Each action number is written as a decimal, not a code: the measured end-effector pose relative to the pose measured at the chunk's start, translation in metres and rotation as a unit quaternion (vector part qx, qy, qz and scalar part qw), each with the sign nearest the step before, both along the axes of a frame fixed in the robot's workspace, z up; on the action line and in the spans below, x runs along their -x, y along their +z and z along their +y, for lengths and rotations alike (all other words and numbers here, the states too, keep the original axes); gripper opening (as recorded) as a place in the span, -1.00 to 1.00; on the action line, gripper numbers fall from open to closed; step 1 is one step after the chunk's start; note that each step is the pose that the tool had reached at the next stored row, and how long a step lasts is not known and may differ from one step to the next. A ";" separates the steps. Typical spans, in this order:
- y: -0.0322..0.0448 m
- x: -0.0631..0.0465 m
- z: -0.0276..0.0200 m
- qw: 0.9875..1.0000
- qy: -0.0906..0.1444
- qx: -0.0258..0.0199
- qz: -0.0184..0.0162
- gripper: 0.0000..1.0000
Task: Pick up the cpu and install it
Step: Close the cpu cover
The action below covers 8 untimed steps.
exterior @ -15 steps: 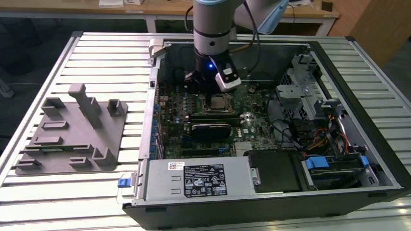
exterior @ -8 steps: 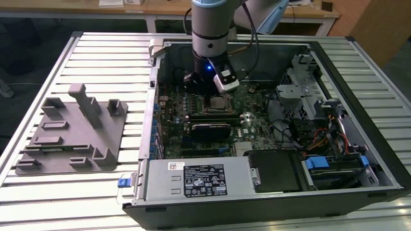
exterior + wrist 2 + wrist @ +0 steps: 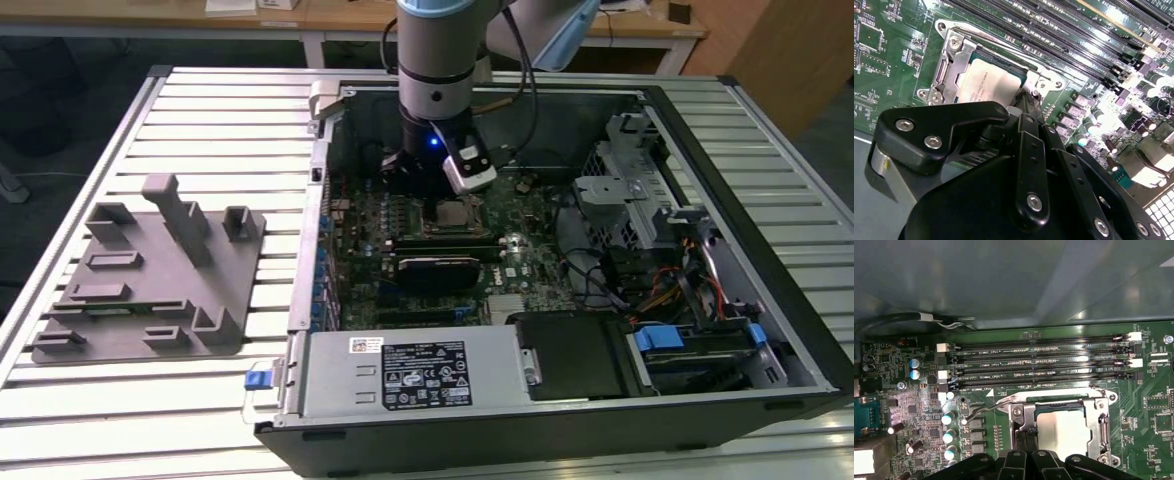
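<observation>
The cpu lies flat inside the black socket with its metal frame on the green motherboard, its silvery top facing up. It also shows in the first wrist view as the cpu and in the exterior view as the cpu inside the open computer case. My gripper hovers just over the socket's edge beside the chip, shut with nothing held. In the second wrist view the gripper points down at the chip's rim. From outside, the gripper hangs straight down from the arm.
A grey plastic tray with upright posts sits on the slatted table at the exterior view's left. Memory slots run beside the socket, and a thin metal lever sticks out near it. Capacitors, cables, drive bays and the power supply crowd the case.
</observation>
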<state>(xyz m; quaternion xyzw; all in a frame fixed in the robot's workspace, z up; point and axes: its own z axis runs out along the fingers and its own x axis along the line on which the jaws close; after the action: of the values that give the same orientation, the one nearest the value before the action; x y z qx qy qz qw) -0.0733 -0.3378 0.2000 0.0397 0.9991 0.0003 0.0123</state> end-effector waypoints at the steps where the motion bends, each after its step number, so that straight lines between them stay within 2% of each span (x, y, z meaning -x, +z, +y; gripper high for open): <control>1: -0.0003 0.000 0.0000 1.000 0.000 0.000 0.000 -0.79; 8: -0.0006 0.000 0.0000 1.000 0.000 0.000 0.000 -0.79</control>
<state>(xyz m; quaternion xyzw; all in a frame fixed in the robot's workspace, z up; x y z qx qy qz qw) -0.0736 -0.3378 0.1994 0.0398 0.9991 0.0003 0.0123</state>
